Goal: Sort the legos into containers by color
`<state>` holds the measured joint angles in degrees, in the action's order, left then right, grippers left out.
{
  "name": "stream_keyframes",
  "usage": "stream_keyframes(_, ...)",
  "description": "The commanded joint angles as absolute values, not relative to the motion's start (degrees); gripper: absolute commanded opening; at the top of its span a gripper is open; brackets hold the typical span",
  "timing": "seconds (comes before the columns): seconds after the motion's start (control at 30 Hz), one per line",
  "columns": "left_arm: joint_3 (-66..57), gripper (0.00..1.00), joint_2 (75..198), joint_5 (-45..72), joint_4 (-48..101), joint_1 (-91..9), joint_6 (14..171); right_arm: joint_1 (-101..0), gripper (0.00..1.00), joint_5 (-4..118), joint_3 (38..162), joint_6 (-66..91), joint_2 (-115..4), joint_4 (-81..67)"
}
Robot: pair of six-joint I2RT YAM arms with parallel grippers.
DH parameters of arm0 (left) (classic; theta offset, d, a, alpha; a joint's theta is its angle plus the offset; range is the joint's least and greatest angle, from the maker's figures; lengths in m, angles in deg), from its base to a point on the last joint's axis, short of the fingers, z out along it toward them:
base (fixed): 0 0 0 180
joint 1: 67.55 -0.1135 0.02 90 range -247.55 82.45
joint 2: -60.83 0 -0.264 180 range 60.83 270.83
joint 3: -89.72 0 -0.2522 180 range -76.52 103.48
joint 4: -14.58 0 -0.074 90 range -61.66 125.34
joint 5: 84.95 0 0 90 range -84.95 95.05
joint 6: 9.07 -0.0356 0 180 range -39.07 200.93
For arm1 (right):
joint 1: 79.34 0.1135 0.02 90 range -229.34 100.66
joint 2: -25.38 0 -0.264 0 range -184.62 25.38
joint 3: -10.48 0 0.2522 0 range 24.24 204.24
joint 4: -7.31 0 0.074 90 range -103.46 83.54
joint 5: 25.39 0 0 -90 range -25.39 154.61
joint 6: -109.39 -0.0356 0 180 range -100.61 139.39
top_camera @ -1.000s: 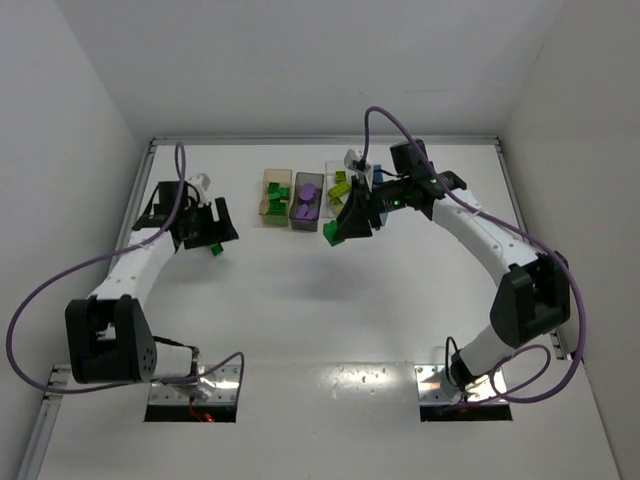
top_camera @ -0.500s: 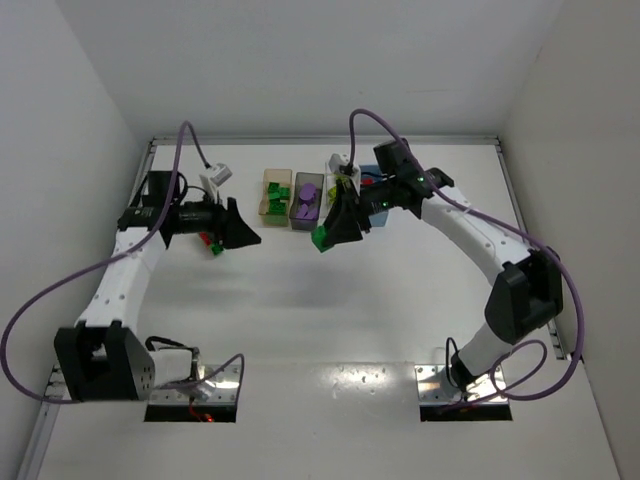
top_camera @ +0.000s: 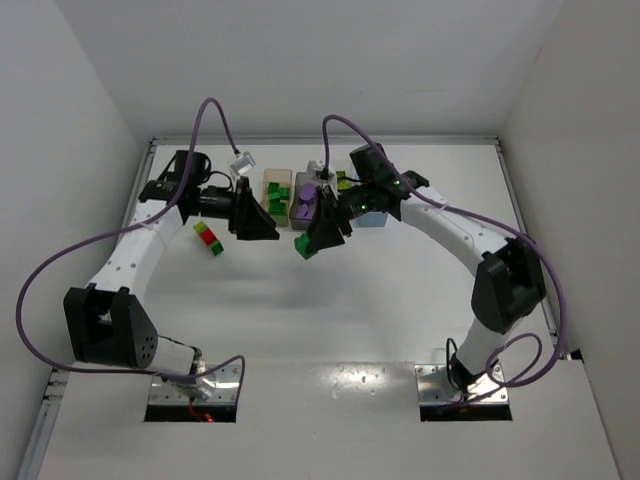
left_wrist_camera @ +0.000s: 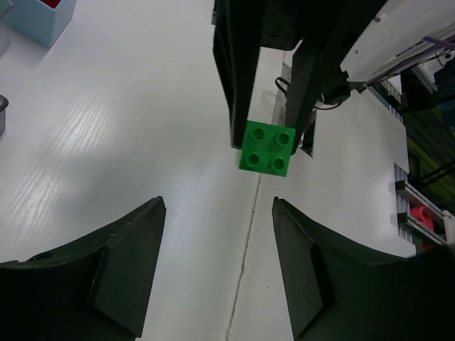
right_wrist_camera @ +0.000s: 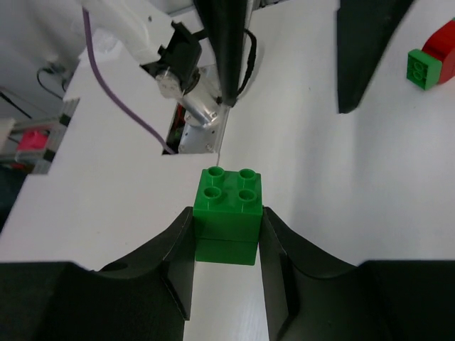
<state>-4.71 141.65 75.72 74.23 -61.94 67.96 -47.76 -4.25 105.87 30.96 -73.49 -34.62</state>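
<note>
Legos: one bright green studded plastic brick (right_wrist_camera: pixel 227 195) is pinched between the fingers of the right gripper (right_wrist_camera: pixel 227 234). It is held clear of the white table (top_camera: pixel 330 310). From the top camera it sits just near-right of the translucent tan-orange plastic bin (top_camera: pixel 268 182). Right pincer is closed narrow on that brick.

Left gripper (left_wrist_camera: pixel 218 213) is just near-left of the tan-orange bin and points at the brick. Its jaws stand apart with nothing between them, and it doesn't touch the brick.

A row of three legos, lime, red and green, lies on the table left of the tan-orange bin, on the near side, apart from both grippers.

The tan-orange bin holds dark green legos (top_camera: pixel 280 192). The smoky dark grey bin (top_camera: pixel 296 218) is just beside it on the right, with purple legos (top_camera: pixel 308 193) inside. The light blue bin (top_camera: pixel 372 218) is further right in the same row, partly under the right arm.
</note>
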Motion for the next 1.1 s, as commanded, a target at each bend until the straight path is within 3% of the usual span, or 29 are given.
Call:
stream_keyframes(0.0, -3.57, 0.67, 139.41, 75.20, 74.48, -60.52, 65.02, -47.52, 0.25, -4.73, 108.27, 19.94, -74.81, -22.23)
stream_keyframes(0.13, -3.57, 0.67, 139.41, 75.71, 74.48, -59.02, 65.02, -48.05, 0.25, -7.19, 108.27, 9.84, -76.12, -14.31)
stream_keyframes(0.33, -3.57, 0.72, 138.79, 75.71, 74.48, -56.82, 63.70, -47.52, 0.25, -8.95, 108.80, 8.50, -77.19, -12.87)
stream_keyframes(0.77, -1.37, 0.73, 138.26, 77.65, 74.48, -56.30, 62.65, -46.99, 0.24, -10.54, 107.56, 9.02, -77.19, -11.73)
stream_keyframes(1.07, -0.32, 0.72, 139.32, 78.26, 74.48, -55.77, 62.65, -45.94, 0.24, -8.43, 108.61, 17.02, -77.19, -18.85)
